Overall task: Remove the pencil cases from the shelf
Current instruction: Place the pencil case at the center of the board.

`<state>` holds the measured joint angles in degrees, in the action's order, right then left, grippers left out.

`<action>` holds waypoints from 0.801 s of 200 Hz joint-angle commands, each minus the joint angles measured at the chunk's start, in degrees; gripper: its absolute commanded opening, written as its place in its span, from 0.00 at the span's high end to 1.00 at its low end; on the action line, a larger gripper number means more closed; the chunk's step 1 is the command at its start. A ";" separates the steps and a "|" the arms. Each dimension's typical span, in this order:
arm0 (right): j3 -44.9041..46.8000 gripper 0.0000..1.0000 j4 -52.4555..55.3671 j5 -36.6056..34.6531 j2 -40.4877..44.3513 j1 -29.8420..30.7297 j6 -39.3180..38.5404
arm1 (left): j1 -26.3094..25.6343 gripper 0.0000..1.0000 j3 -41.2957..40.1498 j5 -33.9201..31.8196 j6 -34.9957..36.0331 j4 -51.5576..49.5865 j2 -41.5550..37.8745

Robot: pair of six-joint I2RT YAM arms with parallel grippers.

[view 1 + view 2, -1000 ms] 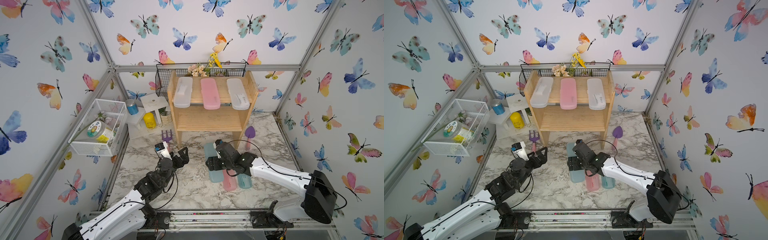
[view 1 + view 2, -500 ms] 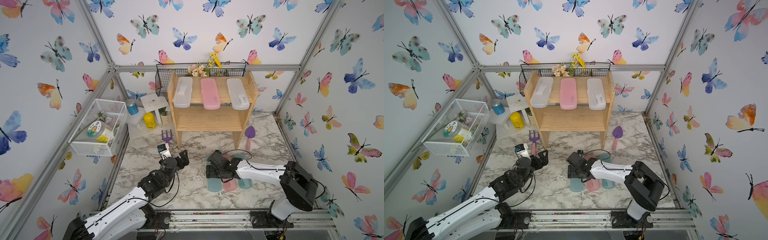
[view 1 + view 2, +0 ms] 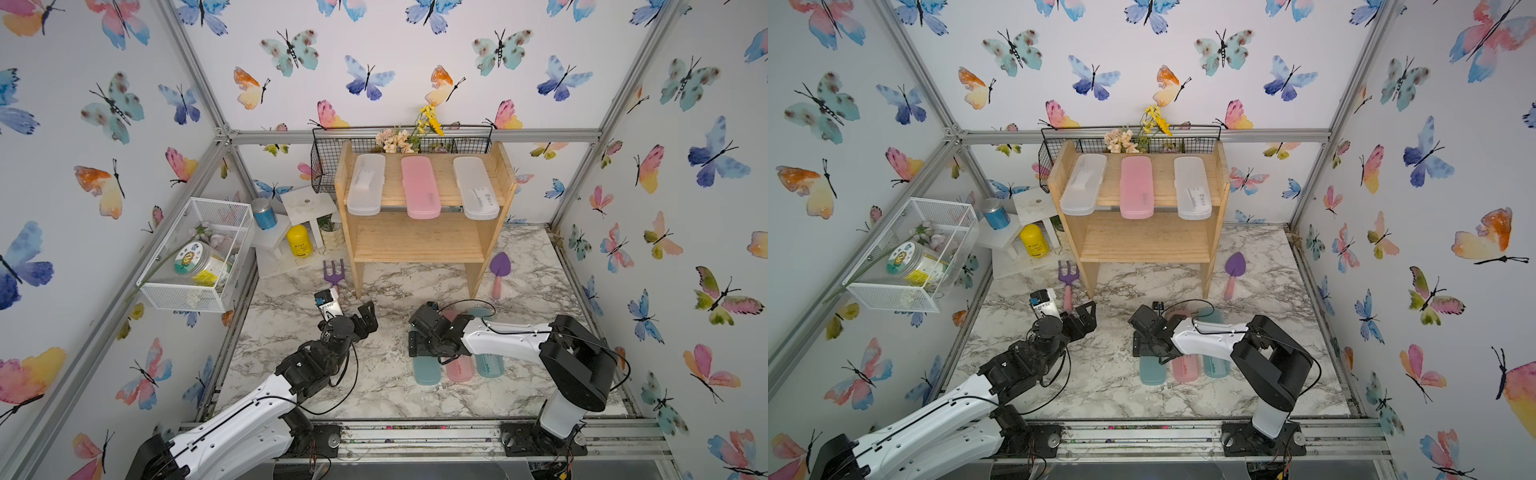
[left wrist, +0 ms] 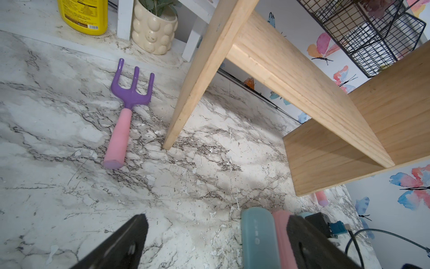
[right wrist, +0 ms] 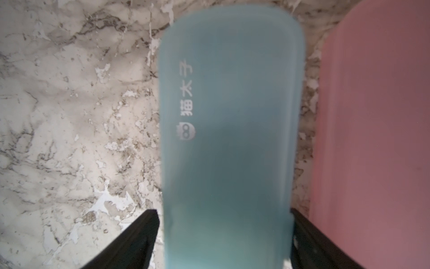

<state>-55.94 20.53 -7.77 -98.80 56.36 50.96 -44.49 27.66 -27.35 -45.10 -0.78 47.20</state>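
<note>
The wooden shelf [image 3: 419, 249] holds three pencil cases on its top tier: frosted white [image 3: 365, 185], pink [image 3: 419, 187] and frosted white [image 3: 475, 187]. Its lower tier is bare. On the marble in front lie a teal case [image 3: 427, 372], a pink case [image 3: 459, 370] and another teal case [image 3: 489, 365], side by side. My right gripper [image 3: 417, 345] is open and straddles the left teal case [image 5: 230, 116]; a sliver of table shows beside one finger. My left gripper [image 3: 365, 318] hangs open over bare marble near the shelf's left leg [image 4: 193, 93].
A purple-and-pink toy fork [image 3: 333, 272] lies by the shelf's left leg and a trowel [image 3: 498, 268] by the right leg. A white wire basket [image 3: 199, 253] hangs on the left wall. Behind the shelf hangs a black wire basket [image 3: 324, 166]. A yellow bottle [image 3: 299, 241] stands at the back left.
My right gripper has opened and let go of the left teal case, which now lies beside the pink one. The right arm has come down toward the table. The left arm has barely moved.
</note>
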 commanded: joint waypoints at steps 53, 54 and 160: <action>-3.60 0.03 2.32 -4.62 3.47 2.36 -3.07 | -0.07 0.01 2.34 0.73 -0.86 -1.21 -0.41; -3.71 0.02 2.41 -4.80 3.68 2.40 -3.15 | -0.07 0.01 2.50 0.90 -0.82 -1.18 -0.38; -1.82 0.01 5.65 -21.52 26.39 0.43 -11.64 | 13.87 0.01 14.42 35.66 -17.75 27.50 1.44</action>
<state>-58.17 22.55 -24.73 -73.47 58.57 42.30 -32.82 38.76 0.97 -55.81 14.72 48.53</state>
